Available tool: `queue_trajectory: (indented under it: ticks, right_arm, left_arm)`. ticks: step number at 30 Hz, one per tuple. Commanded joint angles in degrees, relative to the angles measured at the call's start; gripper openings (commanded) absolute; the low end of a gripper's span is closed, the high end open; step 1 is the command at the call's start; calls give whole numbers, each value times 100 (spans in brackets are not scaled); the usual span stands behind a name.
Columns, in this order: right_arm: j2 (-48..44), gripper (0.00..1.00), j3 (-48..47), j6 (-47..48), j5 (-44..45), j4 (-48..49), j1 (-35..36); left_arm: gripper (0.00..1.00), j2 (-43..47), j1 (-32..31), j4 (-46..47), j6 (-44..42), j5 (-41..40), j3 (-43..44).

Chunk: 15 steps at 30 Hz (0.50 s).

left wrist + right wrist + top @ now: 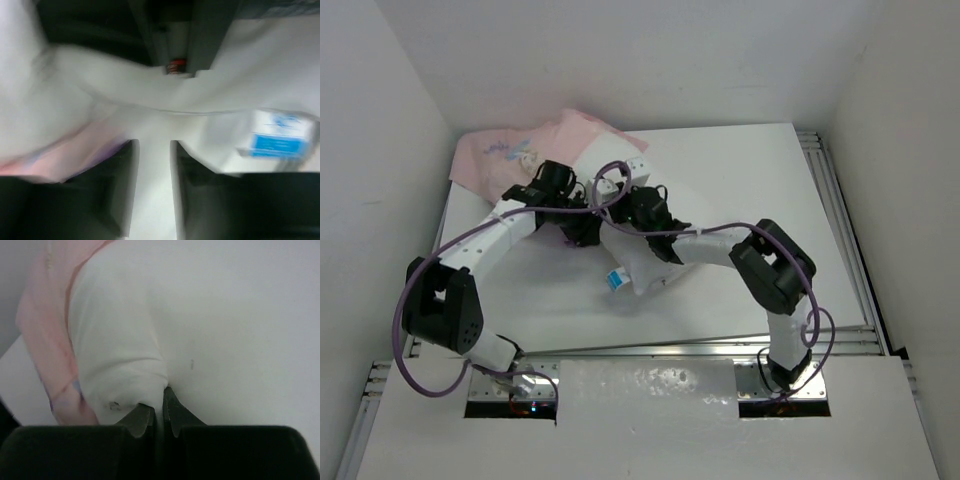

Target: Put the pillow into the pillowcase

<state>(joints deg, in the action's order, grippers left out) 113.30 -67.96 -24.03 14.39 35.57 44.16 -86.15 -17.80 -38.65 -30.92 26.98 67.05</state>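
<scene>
The white pillow lies mid-table under both arms, its blue tag at the near corner. The pink pillowcase is bunched at the far left against the wall. My right gripper is shut, pinching a fold of the pillow, and the pillowcase's pink edge runs along the pillow's left side. In the blurred left wrist view my left gripper stands open over the white table beside the pillow. Pink pillowcase cloth lies to its left and the blue tag to its right.
White walls close in the table on the left, back and right. An aluminium rail runs along the right edge. Purple cables loop over both arms.
</scene>
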Motion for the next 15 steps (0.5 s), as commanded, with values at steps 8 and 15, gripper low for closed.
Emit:
queue_trajectory:
  ticks: [8,15]
  right_arm:
    - [-1790,73,1769,-331,-1025,760,-267]
    - [-2417,88,1146,-128,-1491,-1602,-1022]
  left_arm:
    - [65,441,-74,-1592,-266,36,1502]
    - [61,-322,31,-180,927,-1350,3084]
